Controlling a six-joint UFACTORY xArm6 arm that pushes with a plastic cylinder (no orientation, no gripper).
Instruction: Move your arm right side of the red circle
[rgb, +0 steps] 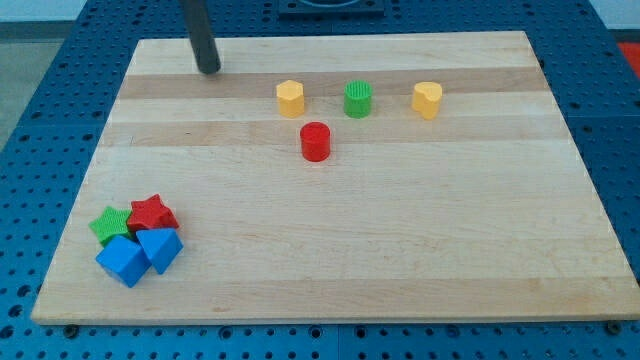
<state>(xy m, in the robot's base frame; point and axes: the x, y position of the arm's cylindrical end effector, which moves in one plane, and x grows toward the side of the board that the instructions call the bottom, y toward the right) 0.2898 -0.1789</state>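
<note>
The red circle block (315, 141) stands on the wooden board a little above the middle. My tip (208, 70) rests on the board near the view's top left, well to the left of and above the red circle. A yellow hexagon block (290, 98) is just above-left of the red circle, a green circle block (358, 99) is above-right of it, and a yellow heart block (427, 100) is further right.
A tight cluster sits at the view's bottom left: a green star (109, 224), a red star (151, 213), a blue cube (122, 261) and a blue triangle block (160, 247). The wooden board (400, 240) lies on a blue pegboard table.
</note>
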